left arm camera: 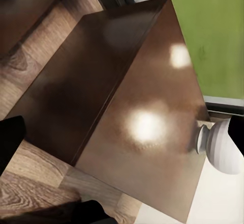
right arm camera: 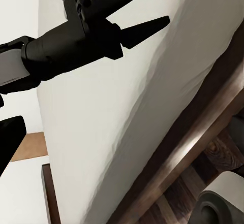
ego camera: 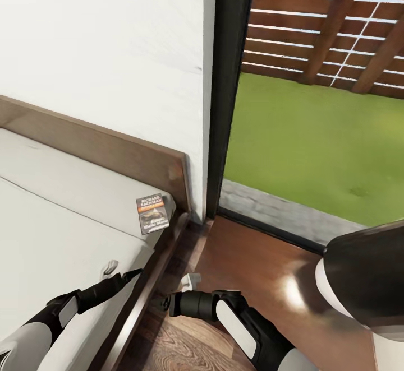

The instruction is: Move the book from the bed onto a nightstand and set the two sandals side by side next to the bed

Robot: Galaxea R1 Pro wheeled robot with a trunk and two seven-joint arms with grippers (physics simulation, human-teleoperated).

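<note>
Presumably light, thin and stiff, the paperback book (ego camera: 152, 213) is lying mid-frame on the bed (ego camera: 56, 236), inviting an edge grip, while the left end effector (ego camera: 124, 277) is hovering open and empty.

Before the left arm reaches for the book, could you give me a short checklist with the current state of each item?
1. Book lying on the bed, near its corner by the headboard: ok.
2. Left gripper empty and open: ok, fingers spread with nothing between them in the right wrist view.
3. Path from left gripper to the book free of other things: ok, only bare mattress between them.
4. Nightstand top has bare room beside the lamp: ok.
5. Right gripper state: empty.
6. Sandals located: cannot tell.
</note>
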